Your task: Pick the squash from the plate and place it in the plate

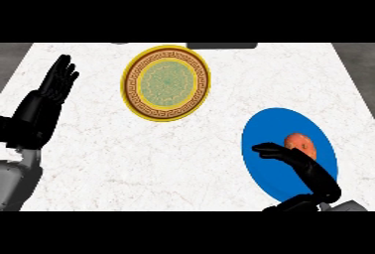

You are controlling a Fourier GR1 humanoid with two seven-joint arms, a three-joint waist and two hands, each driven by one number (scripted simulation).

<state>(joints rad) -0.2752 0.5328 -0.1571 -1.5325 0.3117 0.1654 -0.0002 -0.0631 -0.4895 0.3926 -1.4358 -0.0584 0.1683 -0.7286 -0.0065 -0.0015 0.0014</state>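
An orange squash (301, 143) lies on the blue plate (267, 134) at the right of the counter. My right hand (296, 159) hovers over that plate just below and left of the squash, fingers stretched out toward the left, open and holding nothing. A gold-rimmed patterned plate (166, 83) with a green centre sits at the back middle, with nothing on it. My left hand (53, 88) rests open at the left edge, fingers pointing up.
White marble counter (147, 158) with grey floor beyond its left and right edges. A dark object (222, 45) shows at the back edge behind the patterned plate.
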